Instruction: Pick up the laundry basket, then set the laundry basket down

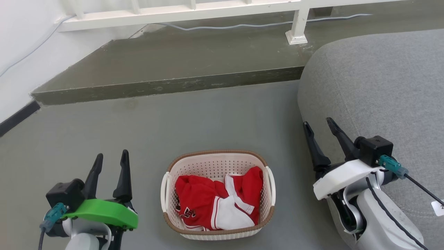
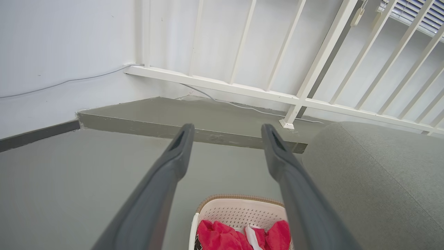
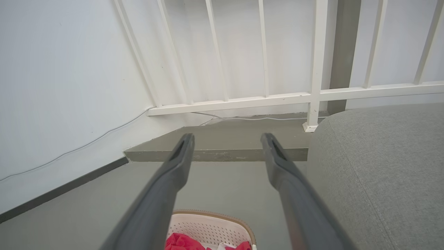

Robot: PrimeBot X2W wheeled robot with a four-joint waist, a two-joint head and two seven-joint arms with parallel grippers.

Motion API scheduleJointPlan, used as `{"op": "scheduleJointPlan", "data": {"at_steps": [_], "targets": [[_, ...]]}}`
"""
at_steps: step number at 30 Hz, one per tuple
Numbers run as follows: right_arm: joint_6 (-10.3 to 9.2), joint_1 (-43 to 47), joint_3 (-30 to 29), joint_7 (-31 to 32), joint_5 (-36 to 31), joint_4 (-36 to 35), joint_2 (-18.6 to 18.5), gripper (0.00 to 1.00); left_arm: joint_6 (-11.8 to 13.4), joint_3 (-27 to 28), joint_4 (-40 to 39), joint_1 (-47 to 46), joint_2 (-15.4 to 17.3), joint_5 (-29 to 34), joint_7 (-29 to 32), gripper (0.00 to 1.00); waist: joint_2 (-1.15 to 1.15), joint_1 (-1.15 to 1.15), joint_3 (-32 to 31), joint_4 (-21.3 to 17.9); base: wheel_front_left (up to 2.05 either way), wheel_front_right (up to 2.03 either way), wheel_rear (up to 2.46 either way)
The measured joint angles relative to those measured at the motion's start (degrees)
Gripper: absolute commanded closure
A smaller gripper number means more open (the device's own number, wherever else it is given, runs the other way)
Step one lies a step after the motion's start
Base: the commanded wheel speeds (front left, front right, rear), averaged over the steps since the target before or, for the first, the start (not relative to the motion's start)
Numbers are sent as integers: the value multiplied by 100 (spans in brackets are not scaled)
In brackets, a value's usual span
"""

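Cream plastic with a brown rim, the basket (image 1: pixel 215 167) sits on the grey floor (image 1: pixel 138 132), near us and about midway between our two arms. It stands upright. A red and white garment (image 1: pixel 211 205) lies crumpled inside it, heaped toward the near end. White loop handles (image 1: pixel 164 191) sit on its left and right sides.

Our left claw (image 1: pixel 112 154) hovers to the left of the basket, apart from it, fingers pointing toward the far side. Its two fingers stand spread with a clear gap between them, and it holds nothing. Our right claw (image 1: pixel 317 122) is to the right of the basket and a little farther off, by the rounded edge of a grey sofa (image 1: pixel 374 86). Its fingers stand apart too, with nothing between them. Neither claw touches the basket or its handles.

From the left wrist we see the basket's far end low between the fingers, with the red cloth showing. From the right wrist we see it low in the view as well.

Beyond the basket a low step (image 1: pixel 173 59) rises from the floor. A white railing (image 1: pixel 173 14) stands on it, and a pale cable (image 1: pixel 242 26) runs along the step beneath the railing. A white wall (image 1: pixel 20 52) closes the left side.
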Motion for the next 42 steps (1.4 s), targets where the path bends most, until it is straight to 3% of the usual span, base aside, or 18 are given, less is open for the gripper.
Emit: {"op": "scheduleJointPlan", "data": {"at_steps": [9,10,19,42], "targets": [[60,63,-56,0,-80,-20,22,0,-53,0,-9,50,-57,-9,0,0,0,0,1,-6,0,0,0],[80,102,-54,2,-90,8,29,100,-67,-5,16,53,-74,-10,5,100,0,0,2,-7,0,0,0],[94,488,-48,29,3,289,135,100,-67,-11,353,229,-160,-112,67,100,0,0,-2,-3,0,0,0],[201,489,-592,400,1547,197,223,100,-68,253,367,225,-163,-1486,522,100,0,0,-48,67,0,0,0]]}}
